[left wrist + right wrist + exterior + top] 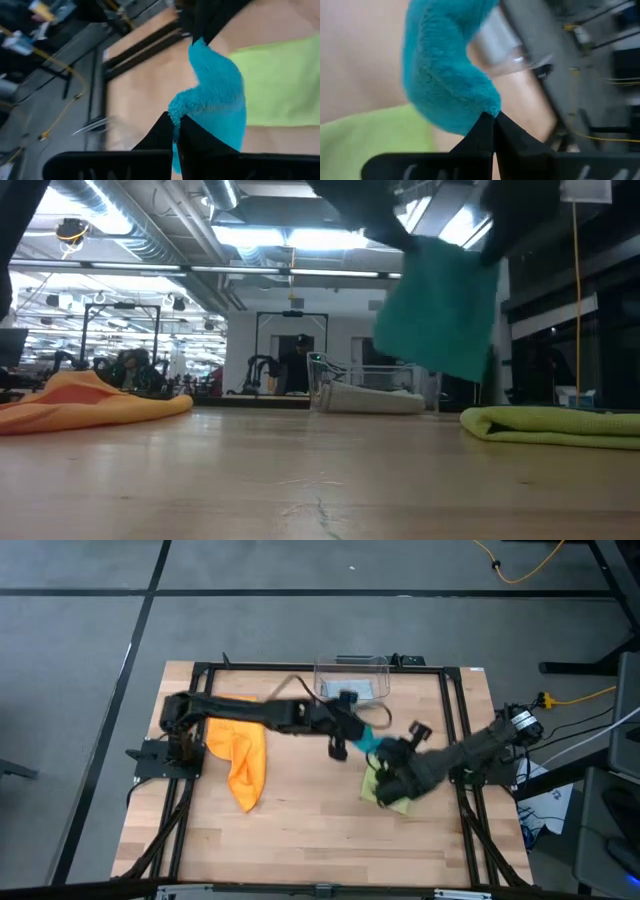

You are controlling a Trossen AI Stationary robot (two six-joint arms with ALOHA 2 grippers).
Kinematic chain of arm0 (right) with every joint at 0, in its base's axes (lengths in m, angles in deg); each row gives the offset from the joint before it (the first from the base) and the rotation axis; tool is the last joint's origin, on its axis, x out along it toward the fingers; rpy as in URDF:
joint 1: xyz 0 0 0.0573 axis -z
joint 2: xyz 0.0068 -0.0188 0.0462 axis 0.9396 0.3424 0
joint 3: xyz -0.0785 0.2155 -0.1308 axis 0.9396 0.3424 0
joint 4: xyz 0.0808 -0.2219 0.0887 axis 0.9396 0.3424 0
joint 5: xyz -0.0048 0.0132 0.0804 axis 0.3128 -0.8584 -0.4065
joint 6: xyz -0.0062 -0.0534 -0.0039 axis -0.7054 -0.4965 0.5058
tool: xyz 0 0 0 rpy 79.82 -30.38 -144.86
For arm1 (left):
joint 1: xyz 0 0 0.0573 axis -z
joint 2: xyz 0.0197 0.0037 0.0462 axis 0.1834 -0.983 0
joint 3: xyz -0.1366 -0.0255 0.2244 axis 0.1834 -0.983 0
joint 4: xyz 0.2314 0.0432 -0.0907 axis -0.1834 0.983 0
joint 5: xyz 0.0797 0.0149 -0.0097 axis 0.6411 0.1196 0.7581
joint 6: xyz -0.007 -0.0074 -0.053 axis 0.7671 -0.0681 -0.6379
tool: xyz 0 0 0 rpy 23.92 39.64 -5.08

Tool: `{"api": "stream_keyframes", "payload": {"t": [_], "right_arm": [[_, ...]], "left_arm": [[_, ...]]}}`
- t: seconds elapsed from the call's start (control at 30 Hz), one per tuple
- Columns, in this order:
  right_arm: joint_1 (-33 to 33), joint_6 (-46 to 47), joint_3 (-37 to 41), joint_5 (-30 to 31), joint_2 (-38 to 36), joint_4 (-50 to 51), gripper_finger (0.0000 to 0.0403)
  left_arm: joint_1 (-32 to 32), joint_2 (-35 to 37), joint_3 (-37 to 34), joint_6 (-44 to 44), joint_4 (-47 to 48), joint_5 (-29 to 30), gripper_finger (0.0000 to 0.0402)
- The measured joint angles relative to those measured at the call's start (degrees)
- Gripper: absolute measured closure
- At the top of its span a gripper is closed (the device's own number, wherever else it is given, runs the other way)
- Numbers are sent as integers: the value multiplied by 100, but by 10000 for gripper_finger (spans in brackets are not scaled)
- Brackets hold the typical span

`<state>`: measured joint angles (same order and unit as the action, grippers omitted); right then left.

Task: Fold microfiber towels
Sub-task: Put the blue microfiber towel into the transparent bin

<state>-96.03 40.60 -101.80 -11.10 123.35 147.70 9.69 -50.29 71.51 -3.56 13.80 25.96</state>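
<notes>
A teal blue towel hangs in the air between my two grippers, above the table's middle; the low view shows the towel clear of the tabletop. My left gripper is shut on its left end and my right gripper on its right end. A lime green towel lies flat on the table under my right arm. An orange towel lies crumpled on the table's left part. My left gripper pinches an edge of the teal towel between its two fingertips, slanting down from the table's left. The cloth bulges slack away from the fingers toward the other gripper, lifted clear of the table. My right gripper pinches a corner of the teal towel between its two fingertips, slanting down from the table's right. The cloth runs off from the tips in a thick slack fold and is clear of the table and of the green towel below.
A clear plastic bin stands at the table's far edge, just behind the grippers. A black frame runs along the table's sides and far edge. Bare wood lies open along the near half of the table.
</notes>
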Motion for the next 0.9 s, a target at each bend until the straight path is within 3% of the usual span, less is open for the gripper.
{"api": "stream_keyframes", "payload": {"t": [0.37, 0.47, 0.57, 0.7, 0.8, 0.9], "right_arm": [[2053, -2067, -555, 1373, 20, -260, 401], [2589, -3259, -758, 1567, -2, -1062, 401], [3206, -5001, -790, 1073, 4, -2385, 401], [4055, -6883, -792, -229, 7, -4024, 401], [4626, -7710, -801, -797, 7, -4536, 401], [5137, -7876, -801, -1426, 77, -4657, 401]], "left_arm": [[-1264, 640, 2, 299, 671, -121, 401], [-1612, 637, -2, 388, 677, -349, 401], [-1932, 637, -2, 600, 676, -609, 401], [-2365, 637, -2, 811, 681, -888, 401], [-2734, 636, -2, 1010, 715, -1238, 401], [-3078, 588, -3, 1061, 727, -1599, 401]]}}
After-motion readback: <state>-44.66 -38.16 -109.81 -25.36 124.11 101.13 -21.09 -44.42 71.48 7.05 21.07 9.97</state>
